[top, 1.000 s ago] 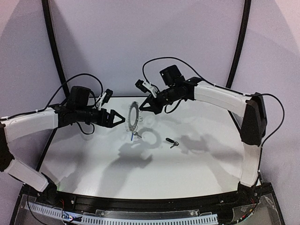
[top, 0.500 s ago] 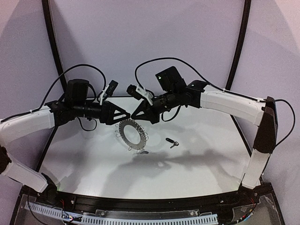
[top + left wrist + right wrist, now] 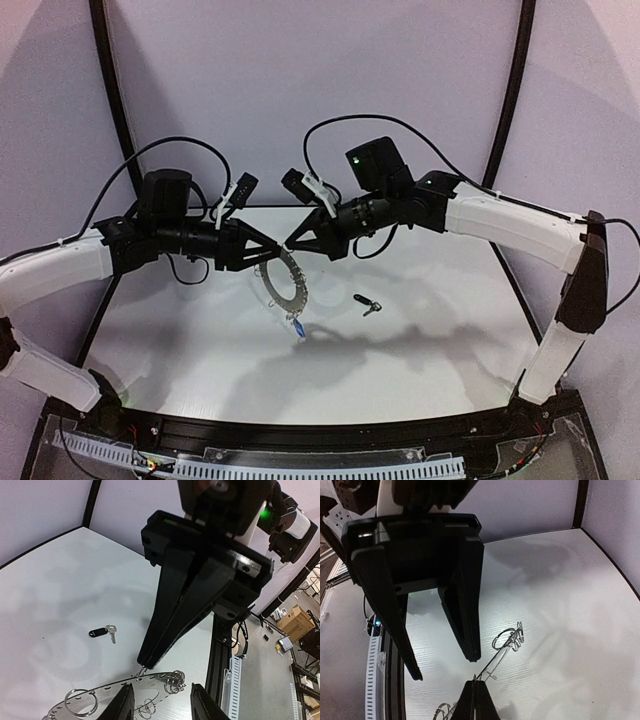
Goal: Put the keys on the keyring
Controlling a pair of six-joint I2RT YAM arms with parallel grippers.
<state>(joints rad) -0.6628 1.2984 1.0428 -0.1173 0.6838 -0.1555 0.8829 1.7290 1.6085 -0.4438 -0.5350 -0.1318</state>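
Observation:
The grey keyring [image 3: 296,283] hangs tilted in the air between both arms. A blue-headed key [image 3: 299,326] dangles from its lower rim. My right gripper [image 3: 291,244] is shut on a small wire loop at the ring's top edge; the left wrist view shows that pinch [image 3: 142,661] just above the disc [image 3: 149,683]. My left gripper [image 3: 268,258] reaches in from the left, its jaws apart on either side of the rim without pressing it. The black-headed key [image 3: 367,304] lies flat on the white table, to the right of the ring.
Several loose wire loops [image 3: 176,682] cluster along the keyring's rim. A black frame rail [image 3: 222,645] runs along the table's edge, with a slotted cable duct [image 3: 235,680] beside it. The purple backdrop [image 3: 320,90] closes off the back.
The keyring has turned from edge-on through face-on to a tilt, and the blue key now hangs lower. My left gripper has moved closer to the ring and its jaws have narrowed.

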